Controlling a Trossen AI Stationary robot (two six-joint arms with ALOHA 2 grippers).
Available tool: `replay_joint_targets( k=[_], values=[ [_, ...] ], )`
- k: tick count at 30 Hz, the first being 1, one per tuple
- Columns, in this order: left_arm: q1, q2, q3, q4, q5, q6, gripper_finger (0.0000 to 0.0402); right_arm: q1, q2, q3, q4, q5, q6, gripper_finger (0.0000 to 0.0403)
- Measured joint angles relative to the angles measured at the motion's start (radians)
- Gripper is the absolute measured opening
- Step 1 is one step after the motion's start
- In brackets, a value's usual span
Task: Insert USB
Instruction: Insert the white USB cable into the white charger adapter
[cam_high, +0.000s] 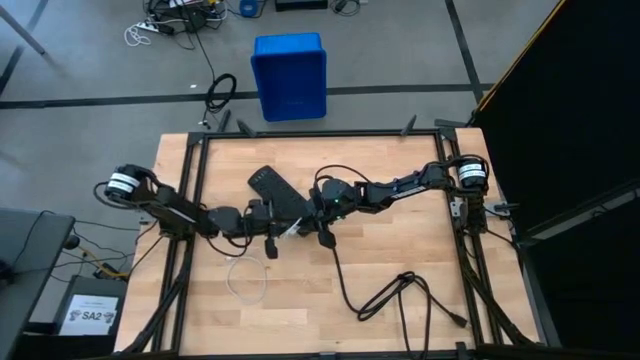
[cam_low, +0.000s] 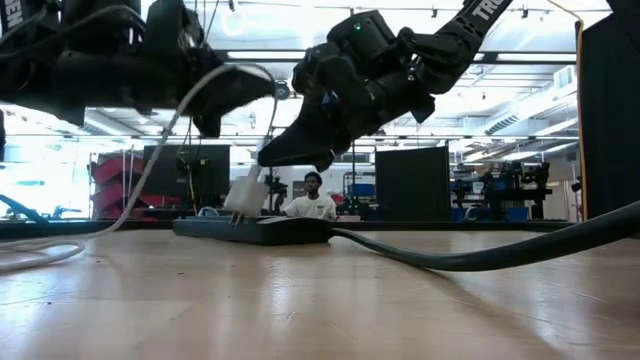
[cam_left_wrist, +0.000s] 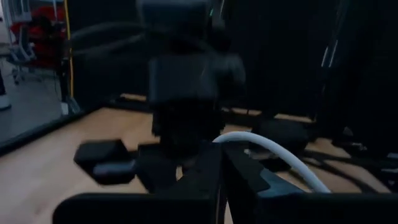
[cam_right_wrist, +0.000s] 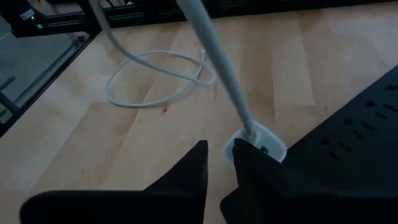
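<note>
The USB cable is thin and white. Its loop (cam_high: 245, 280) lies on the table, and one end runs down into the small white charger block (cam_right_wrist: 260, 144). The block (cam_low: 245, 194) hangs tilted above the near end of the black power strip (cam_high: 280, 193). My left gripper (cam_left_wrist: 221, 163) is shut on the cable above the table, left of the block (cam_high: 270, 238). My right gripper (cam_right_wrist: 216, 163) hovers just above the block with a narrow gap between its fingers. One fingertip (cam_right_wrist: 244, 154) stands in front of the block; I cannot tell whether it touches. My left gripper pinches the white cable (cam_left_wrist: 244, 139) between its two shut fingers, a short way from the block end. The cable arches out of the fingers and runs nearly straight down to the block (cam_low: 205, 90). The other stretch drops to the table (cam_low: 40, 250).
The power strip's thick black cord (cam_high: 345, 280) curls across the table's near right part (cam_low: 470, 258). Black frame rails (cam_high: 190, 200) border the table on the left and right. A blue bin (cam_high: 290, 75) stands on the floor beyond the far edge. A person (cam_low: 312, 200) sits in the room behind.
</note>
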Motion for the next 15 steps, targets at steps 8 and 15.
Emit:
replay_joint_targets(
  k=[8,15],
  values=[
    [0.0,-0.13,0.0,-0.157,0.007,0.014,0.0,0.0,0.0,0.0,-0.001,0.098,-0.002,0.0094],
    [0.0,-0.151,0.0,-0.163,0.006,0.026,0.0,0.002,0.0,0.001,0.006,0.161,-0.009,0.0151]
  ],
)
